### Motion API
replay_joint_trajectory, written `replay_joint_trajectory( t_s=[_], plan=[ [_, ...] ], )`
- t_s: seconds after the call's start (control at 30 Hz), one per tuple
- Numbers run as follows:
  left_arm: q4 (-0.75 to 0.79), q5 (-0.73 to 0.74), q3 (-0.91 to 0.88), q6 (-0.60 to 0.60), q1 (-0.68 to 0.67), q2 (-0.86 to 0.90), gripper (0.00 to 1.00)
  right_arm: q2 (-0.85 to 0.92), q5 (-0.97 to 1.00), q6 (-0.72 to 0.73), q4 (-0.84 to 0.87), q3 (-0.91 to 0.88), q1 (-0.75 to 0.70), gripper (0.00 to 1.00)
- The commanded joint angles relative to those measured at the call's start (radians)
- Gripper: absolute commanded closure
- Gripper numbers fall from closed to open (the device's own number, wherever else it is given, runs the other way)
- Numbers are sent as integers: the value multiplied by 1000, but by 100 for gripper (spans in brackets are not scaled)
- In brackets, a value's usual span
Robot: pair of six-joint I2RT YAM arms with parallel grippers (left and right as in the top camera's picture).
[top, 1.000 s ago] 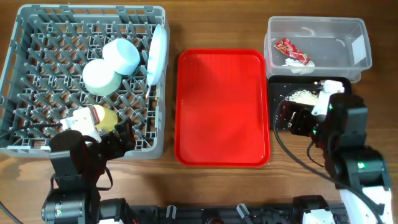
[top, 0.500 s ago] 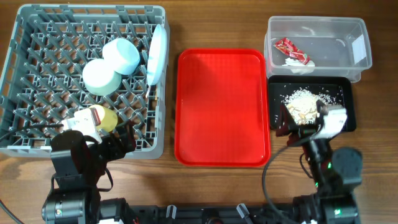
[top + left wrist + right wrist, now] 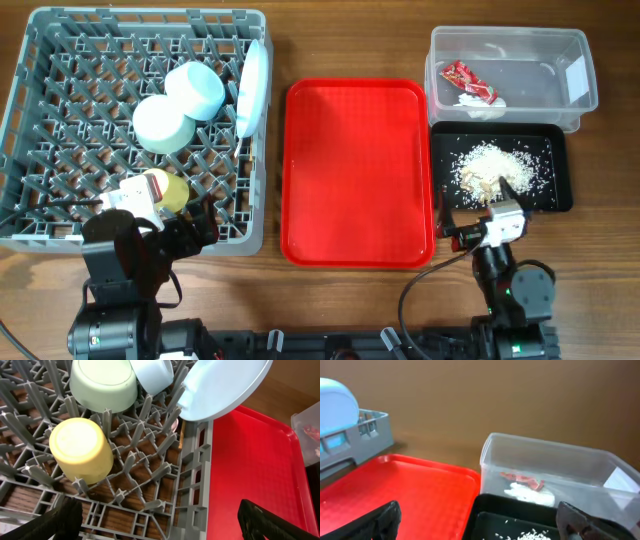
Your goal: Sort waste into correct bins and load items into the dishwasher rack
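Note:
The grey dishwasher rack (image 3: 30, 60) holds an upright pale-blue plate (image 3: 253, 85), a pale-blue bowl (image 3: 195, 90), a pale-green bowl (image 3: 160, 125) and a yellow cup (image 3: 170, 190). They also show in the left wrist view: cup (image 3: 80, 450), green bowl (image 3: 102, 385), plate (image 3: 225, 385). The clear tub (image 3: 585, 60) holds the red wrapper (image 3: 470, 82) and white paper scrap (image 3: 478, 105). The black tray (image 3: 555, 195) holds rice crumbs (image 3: 495, 168). My left gripper (image 3: 160, 525) is open and empty over the rack's front right corner. My right gripper (image 3: 480, 522) is open and empty at the black tray's front edge. I cannot make out the fork or chopstick.
A large flat red serving tray (image 3: 358, 170) lies between the rack and the bins, with nothing on it. It also shows in both wrist views, left (image 3: 250, 460) and right (image 3: 410, 490). Wooden table surrounds everything.
My right arm has pulled back from over the black tray toward the table's front edge, uncovering the rice pile. The left arm has not moved.

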Motion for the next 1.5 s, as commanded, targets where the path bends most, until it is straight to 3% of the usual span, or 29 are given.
replay_joint_trajectory(
  t_s=[0.0, 0.77, 0.93, 1.17, 1.37, 1.47],
  plan=[
    [2, 12, -6, 20, -2, 0, 0, -11, 6, 31, 8, -1, -7, 0],
    [2, 12, -6, 20, -2, 0, 0, -10, 7, 30, 8, -1, -7, 0],
    [-37, -2, -32, 28, -21, -115, 0, -10, 7, 31, 8, -1, -7, 0],
    [461, -18, -494, 24, -50, -520, 0, -10, 7, 31, 8, -1, -7, 0],
    [898, -31, -695, 54, -50, -557, 0, -10, 7, 31, 8, -1, -7, 0],
    [813, -8, -692, 76, -53, -557, 0, -10, 6, 30, 8, -1, -7, 0]
  ],
)
